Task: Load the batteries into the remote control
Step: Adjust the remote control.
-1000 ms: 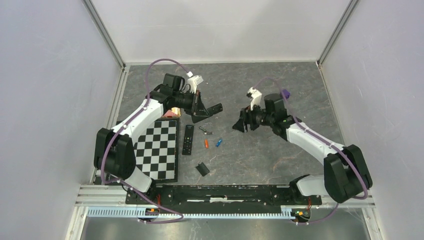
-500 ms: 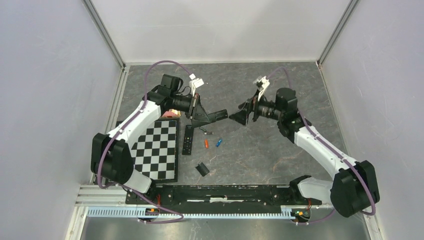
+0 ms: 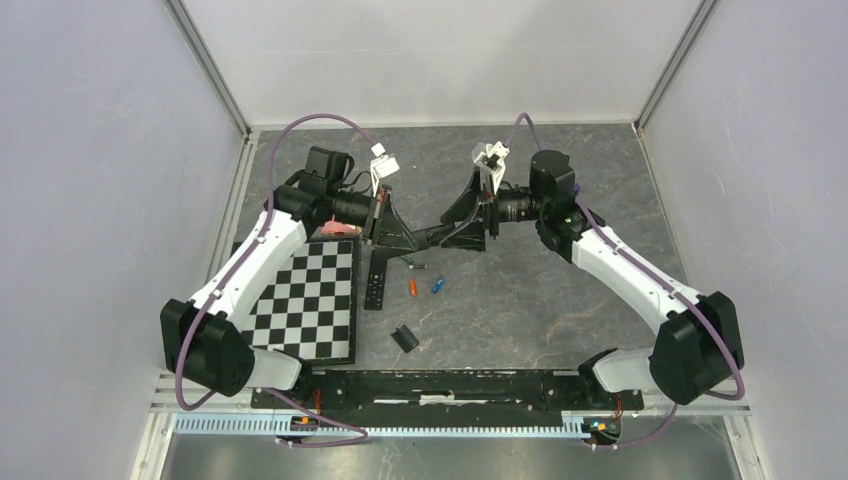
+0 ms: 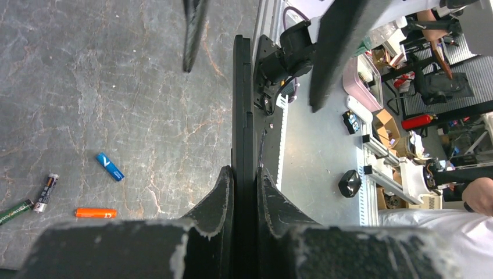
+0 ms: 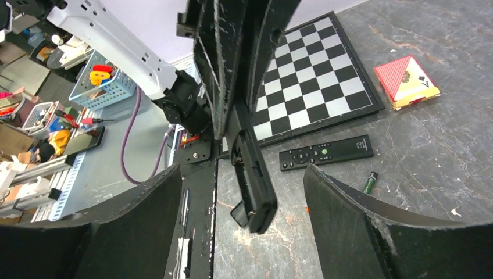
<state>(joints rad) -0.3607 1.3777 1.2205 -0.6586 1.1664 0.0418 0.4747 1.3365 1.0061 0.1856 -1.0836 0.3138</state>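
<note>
Top view: left pincer (image 3: 395,232) is clamped on one end of the remote control (image 3: 428,236), holding it off the bench (image 3: 560,300), roughly level, with the free end pointing toward the right arm. Right pincer (image 3: 462,218) is spread wide at that free end; from here I cannot tell whether it touches. Below the held remote lie the orange battery (image 3: 412,288) and blue battery (image 3: 438,285), near each other, with a second remote (image 3: 376,278) just left of them beside the checkerboard (image 3: 315,300). A small black cover (image 3: 404,338) lies nearer the arm bases.

Left wrist view: the remote control (image 4: 243,87) shows edge-on, pinched tight between the left pincer's fingers (image 4: 224,186) and running straight away from them. The right pincer's fingers (image 4: 343,46) stand on either side of its far end, with a gap on each side. On the bench to the left lie the blue battery (image 4: 109,167) and the orange battery (image 4: 96,213), apart from each other, with darker cells (image 4: 45,192) beside them.

Right wrist view: right pincer (image 5: 244,174) gapes open, its fingers (image 5: 360,226) well off the remote control (image 5: 253,180), which hangs between them without contact. The left pincer (image 5: 229,70) grips its upper end. Behind lie the second remote (image 5: 325,153), the checkerboard (image 5: 314,81) and a red card box (image 5: 407,81).
</note>
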